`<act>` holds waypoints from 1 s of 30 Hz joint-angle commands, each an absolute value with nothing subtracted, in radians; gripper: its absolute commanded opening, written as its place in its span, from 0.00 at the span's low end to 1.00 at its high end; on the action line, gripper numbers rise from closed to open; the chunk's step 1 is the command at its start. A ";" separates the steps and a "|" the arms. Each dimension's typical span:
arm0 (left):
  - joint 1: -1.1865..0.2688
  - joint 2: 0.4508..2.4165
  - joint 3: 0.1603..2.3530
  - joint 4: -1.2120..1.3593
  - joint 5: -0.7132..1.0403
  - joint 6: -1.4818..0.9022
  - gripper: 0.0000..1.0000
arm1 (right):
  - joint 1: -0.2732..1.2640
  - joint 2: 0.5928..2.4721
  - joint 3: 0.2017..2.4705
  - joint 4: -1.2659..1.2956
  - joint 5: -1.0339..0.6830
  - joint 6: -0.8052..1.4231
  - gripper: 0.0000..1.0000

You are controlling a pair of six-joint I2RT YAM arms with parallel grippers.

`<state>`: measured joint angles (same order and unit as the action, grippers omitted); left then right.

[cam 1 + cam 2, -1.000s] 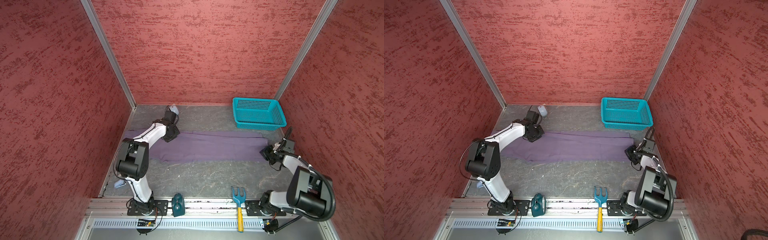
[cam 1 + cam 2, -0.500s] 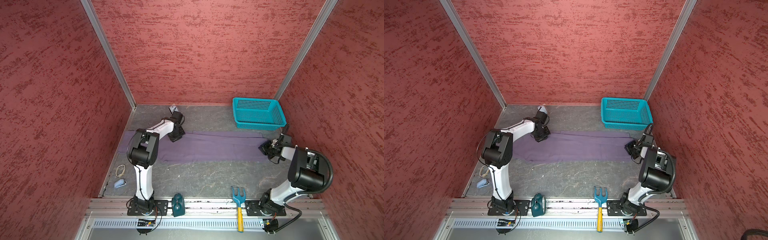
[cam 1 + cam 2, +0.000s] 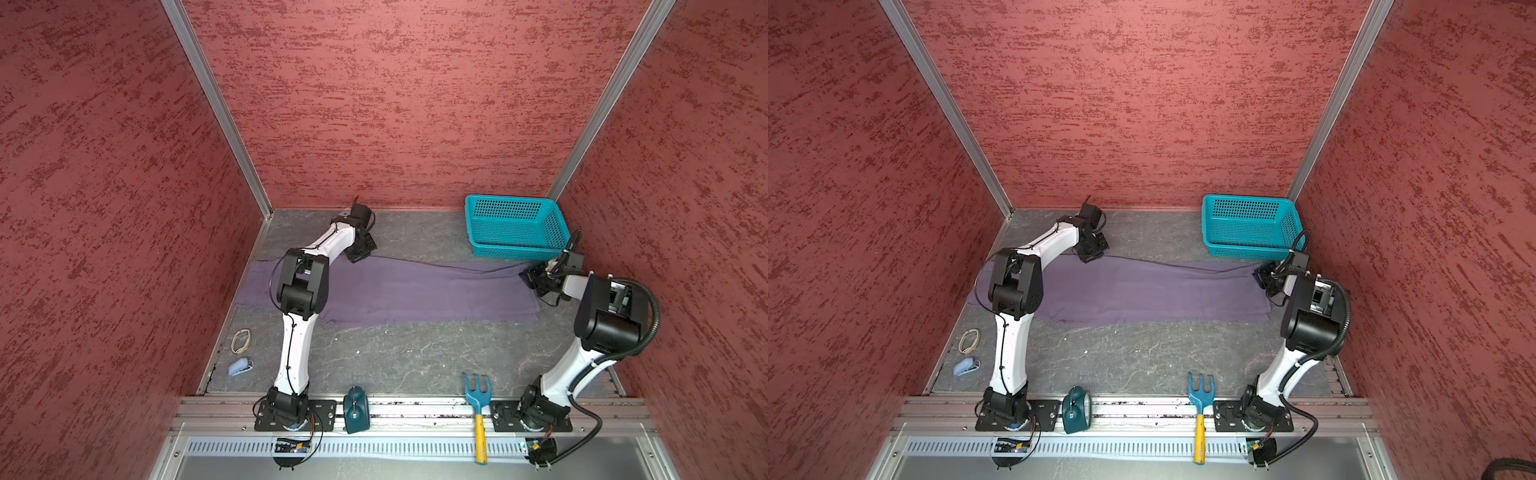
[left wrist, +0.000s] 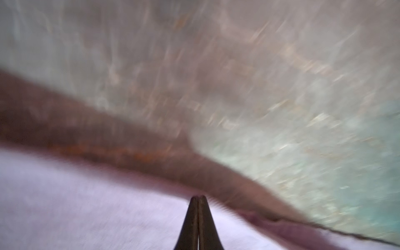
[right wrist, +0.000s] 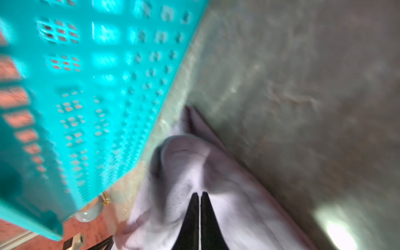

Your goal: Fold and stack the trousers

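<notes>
The purple-grey trousers [image 3: 415,291] [image 3: 1142,291] lie as one long flat strip across the grey table. My left gripper [image 3: 360,254] [image 3: 1090,257] sits at their far edge towards the left end. In the left wrist view its jaws [image 4: 199,196] are shut, with the tips at the pale cloth's [image 4: 86,205] edge. My right gripper [image 3: 532,276] [image 3: 1262,276] is at the strip's right end, just in front of the teal basket [image 3: 515,245] [image 3: 1246,249]. There its jaws [image 5: 199,193] are shut on bunched cloth [image 5: 238,205]. A thin dark line runs along the far edge between the two grippers.
The teal basket [image 5: 86,86] stands at the back right, close to the right gripper. On the front rail lie a blue hand rake [image 3: 478,390] and a dark teal object [image 3: 356,409]. A rubber band [image 3: 241,340] and a small blue item [image 3: 240,368] lie at the left. Red walls enclose three sides.
Both grippers have moved toward the back wall, the left one also to the right. The trousers' far edge has followed them. Both wrist views are blurred by motion.
</notes>
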<state>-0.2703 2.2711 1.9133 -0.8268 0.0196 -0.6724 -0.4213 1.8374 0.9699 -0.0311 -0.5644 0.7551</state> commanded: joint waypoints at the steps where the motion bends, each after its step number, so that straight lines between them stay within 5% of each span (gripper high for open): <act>1: -0.234 2.264 1.977 -0.849 0.035 -0.666 0.07 | -0.417 1.835 0.978 0.080 -0.598 0.847 0.09; 9: -0.193 2.102 1.789 -0.757 0.088 -0.683 0.08 | -0.417 1.710 0.859 0.001 -0.557 0.779 0.12; 20: -0.296 1.888 1.422 -0.660 0.191 -0.651 0.09 | -0.418 1.380 0.768 -0.493 -0.150 0.496 0.21; 30: -0.275 1.830 1.203 -0.602 0.219 -0.635 0.09 | -0.434 1.447 0.822 -0.575 -0.164 0.485 0.35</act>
<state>-0.2852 1.8519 1.2182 -0.6487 0.1921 -0.6563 -0.4290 1.4155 0.7860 -0.5339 -0.1825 0.5030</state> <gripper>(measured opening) 0.091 0.349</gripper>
